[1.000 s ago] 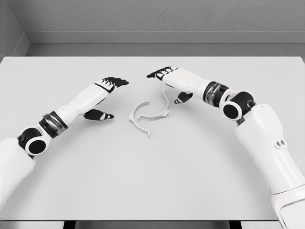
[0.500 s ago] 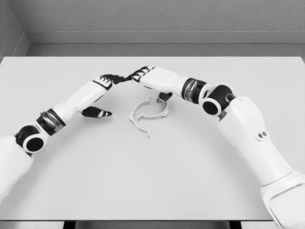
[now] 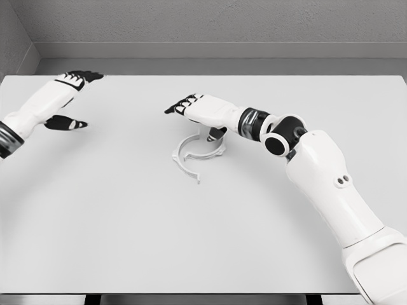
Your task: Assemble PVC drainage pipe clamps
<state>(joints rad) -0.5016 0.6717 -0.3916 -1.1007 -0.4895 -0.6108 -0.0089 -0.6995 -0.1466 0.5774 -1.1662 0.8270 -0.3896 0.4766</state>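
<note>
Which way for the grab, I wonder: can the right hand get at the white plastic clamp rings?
Probably yes: the right hand hovers open just above the white plastic clamp rings, nothing between.

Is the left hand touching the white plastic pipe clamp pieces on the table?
Apart. The head view shows the left hand far at the table's left, with bare grey table between it and the white plastic clamp pieces.

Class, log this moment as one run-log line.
left hand: open, far left | right hand: open above clamp halves | clamp: on table
</note>
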